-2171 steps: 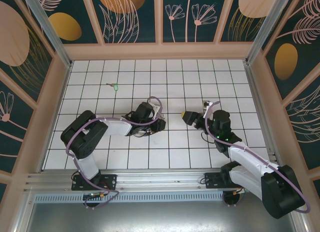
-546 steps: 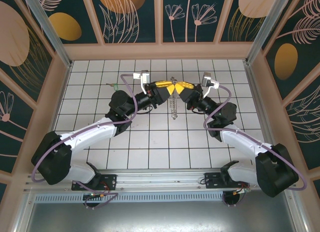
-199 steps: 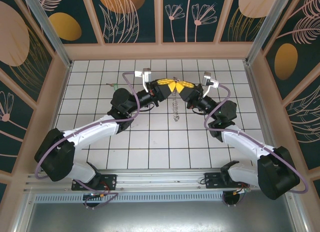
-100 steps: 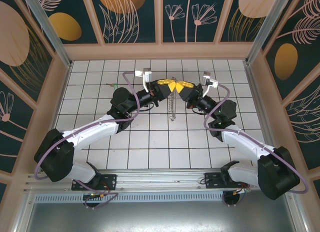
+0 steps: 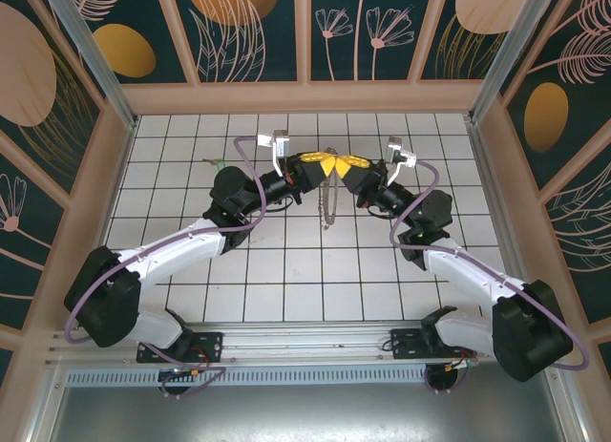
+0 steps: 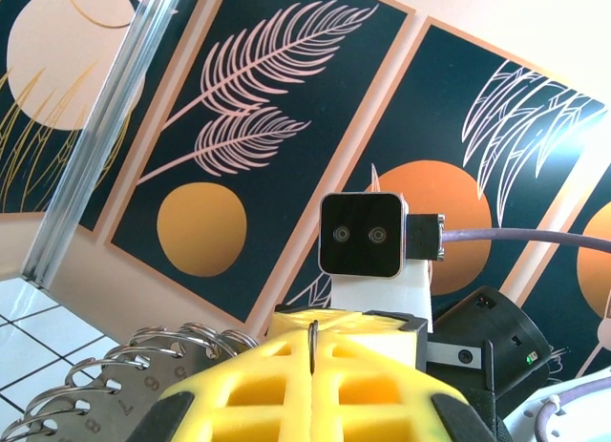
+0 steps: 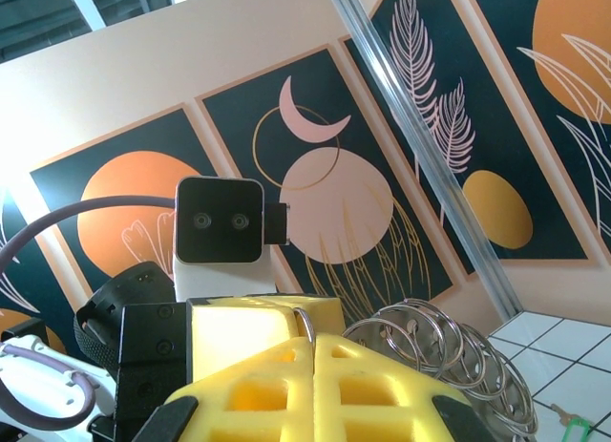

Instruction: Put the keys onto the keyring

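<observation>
Top external view shows the left gripper [image 5: 323, 164] and the right gripper [image 5: 338, 164] meeting nose to nose in the upper middle of the frame. Both are squeezed tight on the keyring [image 5: 329, 199], which hangs down between them above the white floor tiles [image 5: 286, 270]. In the left wrist view, the thin wire of the loop sits pinched between the yellow fingers [image 6: 277, 351]. The small silver rings [image 6: 134, 366] bunch at the lower left. In the right wrist view, the same rings [image 7: 449, 351] bunch at the lower right. The key [image 5: 216, 163] with the green head lies flat on the tiles at the upper left. It is well apart from the grippers and near the left arm's purple cable [image 5: 236, 156].

The keyring looks light and floppy, so it will likely swing when moved. It is best held on the bare wire. The key looks tiny, thin and slippery. I think the green head is the best place to pinch it, and one gripper must let go of the loop first.
</observation>
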Controlling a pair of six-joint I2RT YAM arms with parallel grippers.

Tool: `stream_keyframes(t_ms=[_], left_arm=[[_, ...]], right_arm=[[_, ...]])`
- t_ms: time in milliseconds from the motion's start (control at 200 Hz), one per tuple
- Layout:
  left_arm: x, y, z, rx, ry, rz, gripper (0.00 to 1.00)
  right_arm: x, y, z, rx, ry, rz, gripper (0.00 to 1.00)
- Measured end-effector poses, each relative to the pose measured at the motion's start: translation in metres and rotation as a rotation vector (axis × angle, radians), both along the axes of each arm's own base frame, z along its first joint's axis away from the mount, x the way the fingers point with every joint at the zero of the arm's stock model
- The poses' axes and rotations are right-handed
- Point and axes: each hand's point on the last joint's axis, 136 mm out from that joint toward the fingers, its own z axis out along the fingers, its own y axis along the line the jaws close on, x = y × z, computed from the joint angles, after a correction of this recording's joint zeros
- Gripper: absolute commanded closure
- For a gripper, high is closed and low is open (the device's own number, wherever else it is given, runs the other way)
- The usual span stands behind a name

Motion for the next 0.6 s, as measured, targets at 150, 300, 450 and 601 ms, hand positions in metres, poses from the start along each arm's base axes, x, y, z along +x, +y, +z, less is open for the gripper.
stream_keyframes(t_ms=[150,300,450,601], left_arm=[[-0.002,0.001,0.000,0.008,-0.014,-0.004,1.00],[-0.009,0.005,0.000,0.050,-0.067,0.022,1.00],[-0.014,0.013,0.000,0.101,-0.130,0.067,1.00],[-0.018,0.021,0.006,0.131,-0.219,0.121,1.00]], right_arm=[[-0.001,0.001,0.000,-0.002,-0.002,0.006,0.74],[0.007,-0.007,-0.004,-0.025,0.037,-0.025,0.53],[0.007,-0.038,0.012,-0.017,0.031,-0.113,0.50],[-0.005,-0.055,0.024,-0.021,0.017,-0.170,0.49]])
